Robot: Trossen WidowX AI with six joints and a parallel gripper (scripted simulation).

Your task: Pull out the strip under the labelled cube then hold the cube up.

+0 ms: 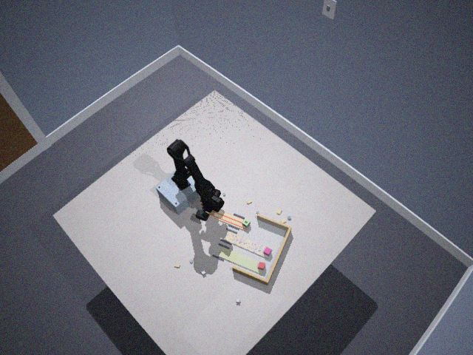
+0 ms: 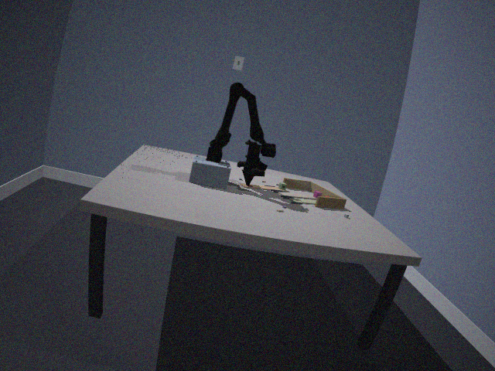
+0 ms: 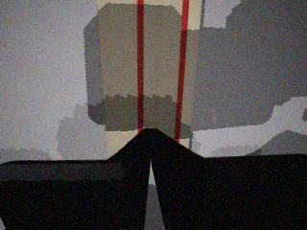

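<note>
The cream strip with red lines (image 1: 229, 220) (image 2: 265, 187) (image 3: 160, 72) lies flat, reaching toward the arm's base. A green cube (image 1: 246, 222) (image 2: 282, 185) with a mark on top rests at its far end, outside the wooden wall. My gripper (image 2: 248, 185) (image 3: 150, 135) points down with its fingertips together at the strip's near part; no gap shows at the tips. It is shut, and whether the tips press on the strip is not clear. A speckled strip (image 1: 242, 242) has a magenta cube (image 1: 267, 251) (image 2: 315, 196); a pale green strip (image 1: 240, 260) has a red cube (image 1: 261, 265).
A low wooden wall (image 1: 280, 252) (image 2: 331, 202) surrounds the far ends of the other two strips on three sides. Short dark rails (image 1: 224, 245) flank the strips. Small loose bits (image 1: 249, 202) (image 1: 238, 302) are scattered around. The arm stands at a pale blue box (image 1: 168, 192) (image 2: 209, 174).
</note>
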